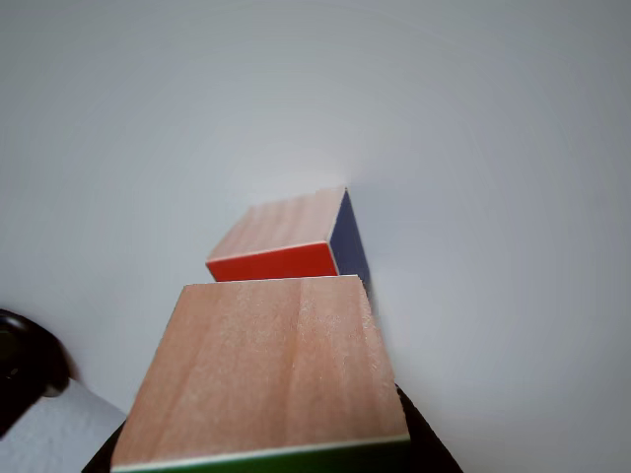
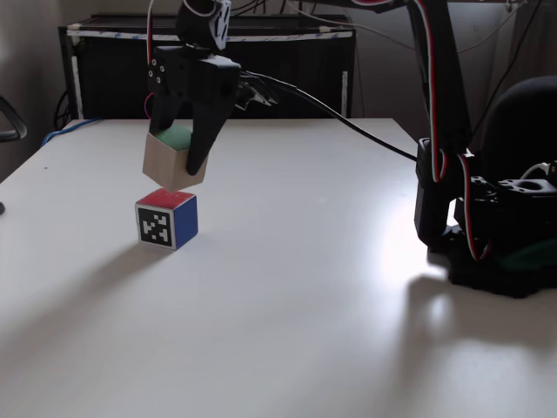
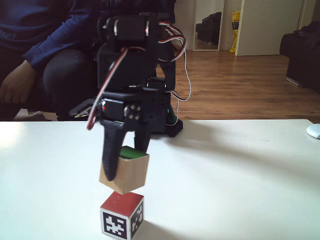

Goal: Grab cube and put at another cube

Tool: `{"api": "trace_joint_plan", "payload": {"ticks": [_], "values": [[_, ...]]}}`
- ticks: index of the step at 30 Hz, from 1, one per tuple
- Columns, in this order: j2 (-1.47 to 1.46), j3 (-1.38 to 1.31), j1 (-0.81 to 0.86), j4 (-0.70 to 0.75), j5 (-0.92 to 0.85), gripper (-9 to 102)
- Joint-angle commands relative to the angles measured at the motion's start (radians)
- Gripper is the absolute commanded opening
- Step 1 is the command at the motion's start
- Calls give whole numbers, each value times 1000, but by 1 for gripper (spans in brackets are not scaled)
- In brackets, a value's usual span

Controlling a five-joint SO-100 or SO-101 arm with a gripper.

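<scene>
The cube (image 2: 173,162) hangs clear of the white table (image 2: 331,287), pinched between the black fingers of the gripper (image 2: 181,157), which is closed on its sides. It sits tilted in the grasp, one lower corner dipping toward another cube (image 2: 166,219) directly beneath it; a narrow gap seems to separate the two in both fixed views. Its green face points upward toward the wrist, and in the other view shows as a thin green strip on the cube (image 1: 261,379) at the bottom edge. Being a cube, it has no long axis. Another cube rests flat on the table, red face up, a black-and-white marker on one side. A seated person (image 3: 45,55) is behind the arm.
</scene>
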Motion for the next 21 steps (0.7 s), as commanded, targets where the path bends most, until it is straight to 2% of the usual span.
{"api": "trace_joint_plan", "payload": {"ticks": [1, 21], "values": [[-6, -74, 0, 12, -9, 15], [-153, -201, 9, 43, 3, 21]]}}
